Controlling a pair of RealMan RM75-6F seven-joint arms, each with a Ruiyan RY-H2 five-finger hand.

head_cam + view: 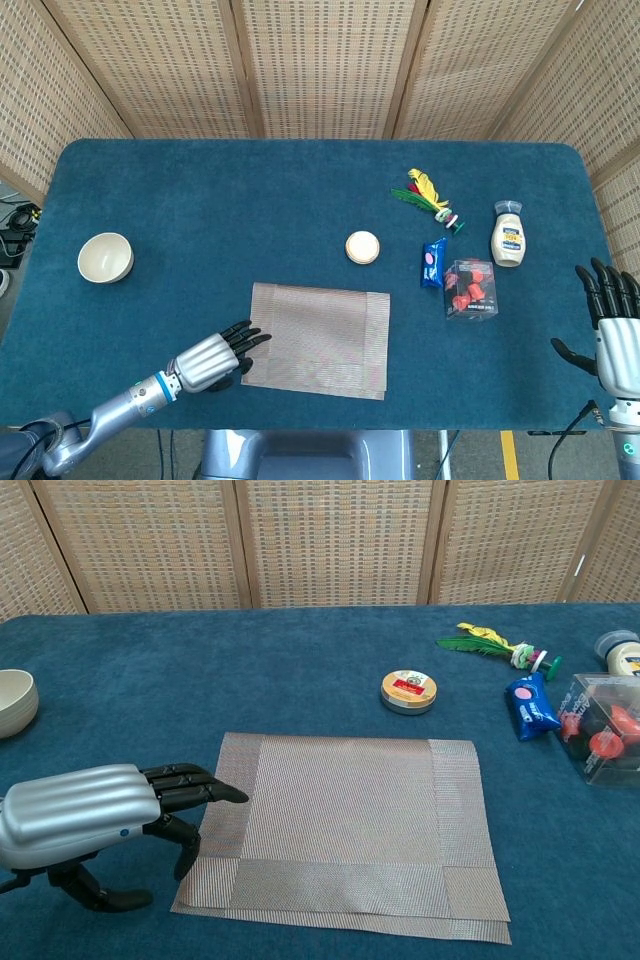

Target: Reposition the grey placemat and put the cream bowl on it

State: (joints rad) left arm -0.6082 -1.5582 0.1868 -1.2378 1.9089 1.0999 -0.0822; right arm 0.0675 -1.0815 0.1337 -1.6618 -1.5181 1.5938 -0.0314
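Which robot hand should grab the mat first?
Probably the left robot hand: its fingers reach the grey placemat at its left edge. The right robot hand hangs far off, at the table's right edge.

Head view looks steeply down from high; chest view sits low, nearer, sharing the placemat.

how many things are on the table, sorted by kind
placemat: 1
bowl: 1
round tin: 1
feathered shuttlecock: 1
blue packet: 1
clear box: 1
squeeze bottle: 1
total: 7
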